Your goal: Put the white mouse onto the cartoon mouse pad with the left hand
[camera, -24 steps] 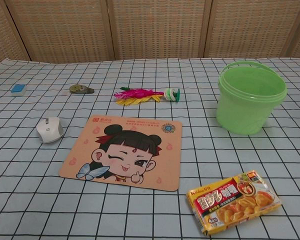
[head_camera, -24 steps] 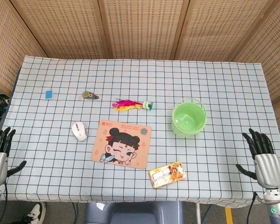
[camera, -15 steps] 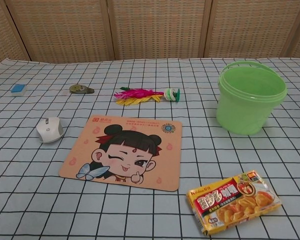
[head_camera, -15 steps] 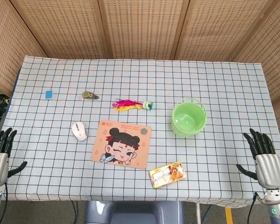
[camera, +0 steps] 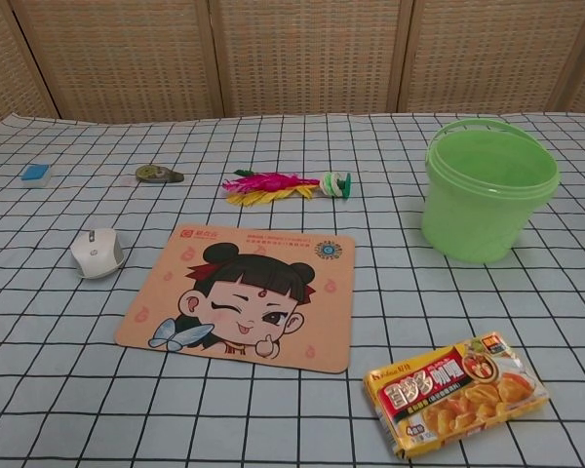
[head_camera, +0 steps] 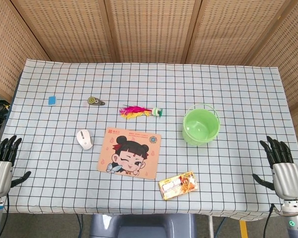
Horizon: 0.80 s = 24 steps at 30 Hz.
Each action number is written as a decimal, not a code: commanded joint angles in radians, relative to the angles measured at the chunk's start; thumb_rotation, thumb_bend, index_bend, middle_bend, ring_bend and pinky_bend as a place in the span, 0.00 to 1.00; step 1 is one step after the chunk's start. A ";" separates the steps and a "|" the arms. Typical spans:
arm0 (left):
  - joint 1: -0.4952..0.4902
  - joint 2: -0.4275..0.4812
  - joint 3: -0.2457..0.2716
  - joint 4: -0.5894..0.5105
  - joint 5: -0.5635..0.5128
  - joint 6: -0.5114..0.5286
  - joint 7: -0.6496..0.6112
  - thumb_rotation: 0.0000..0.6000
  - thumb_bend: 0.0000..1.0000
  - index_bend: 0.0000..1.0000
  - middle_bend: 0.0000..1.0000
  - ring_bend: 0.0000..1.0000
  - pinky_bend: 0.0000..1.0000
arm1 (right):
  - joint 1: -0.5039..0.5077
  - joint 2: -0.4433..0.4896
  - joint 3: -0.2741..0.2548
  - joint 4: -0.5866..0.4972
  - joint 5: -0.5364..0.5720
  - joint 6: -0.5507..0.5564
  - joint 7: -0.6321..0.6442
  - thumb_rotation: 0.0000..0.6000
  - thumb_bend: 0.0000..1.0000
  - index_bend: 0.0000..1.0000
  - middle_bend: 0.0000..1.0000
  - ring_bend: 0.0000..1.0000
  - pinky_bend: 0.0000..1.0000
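White mouse (head_camera: 84, 139) sits on the table, just left of the cartoon mouse pad (head_camera: 129, 152), not touching it; a narrow strip of cloth shows between them. Mouse is a smooth rounded oval, glossy plastic, with a grey wheel strip down the middle. Pad is a flat, thin peach rectangle with rounded corners, slightly rotated, printed with a winking cartoon child's face.

Left hand (head_camera: 2, 163) hangs off the table's left near corner, palm empty, fingers spread and pointing up, well apart from the mouse. Bare cloth lies between the hand and the mouse. Right hand (head_camera: 282, 166) is at the right near corner, likewise spread and holding nothing. Neither hand shows in the chest view.

Behind the pad: a pink-and-yellow feather shuttlecock (head_camera: 138, 111) lying on its side, a small round greenish tape-like item (head_camera: 95, 101) to its left, and a small blue block (head_camera: 52, 100) further left near the table edge. Right of the pad stands a translucent green plastic bucket (head_camera: 201, 126), upright, empty, with its thin handle folded down. Near front edge, a flat yellow food box (head_camera: 178, 185), tilted, close to the pad's right near corner but apart from it.

Table (head_camera: 238, 94) is covered in a white cloth with a dark grid, lying smooth and draping over the edges. Woven wicker-type screens (head_camera: 149, 29) in wooden frames enclose the back and both sides.
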State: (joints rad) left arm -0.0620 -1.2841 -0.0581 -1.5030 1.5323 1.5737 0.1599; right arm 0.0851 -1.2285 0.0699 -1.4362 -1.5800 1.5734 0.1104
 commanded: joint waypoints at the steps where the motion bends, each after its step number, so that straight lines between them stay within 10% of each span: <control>1: -0.004 0.000 0.000 0.006 0.007 0.001 -0.004 1.00 0.00 0.00 0.00 0.00 0.00 | 0.001 -0.001 0.000 0.002 0.003 -0.005 0.001 1.00 0.08 0.11 0.00 0.00 0.00; 9: -0.063 0.007 -0.027 0.075 0.043 -0.028 -0.021 1.00 0.00 0.02 0.00 0.00 0.09 | 0.005 -0.004 0.009 0.014 0.025 -0.019 0.007 1.00 0.08 0.12 0.00 0.00 0.00; 24: -0.416 0.066 -0.006 0.279 0.171 -0.444 -0.230 1.00 0.00 0.12 0.00 0.02 0.18 | 0.016 -0.017 0.042 0.062 0.104 -0.070 0.022 1.00 0.08 0.12 0.00 0.00 0.00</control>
State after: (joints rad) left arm -0.4302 -1.2101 -0.0737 -1.2720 1.6694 1.1717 -0.0307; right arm 0.1000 -1.2444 0.1098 -1.3757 -1.4782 1.5058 0.1313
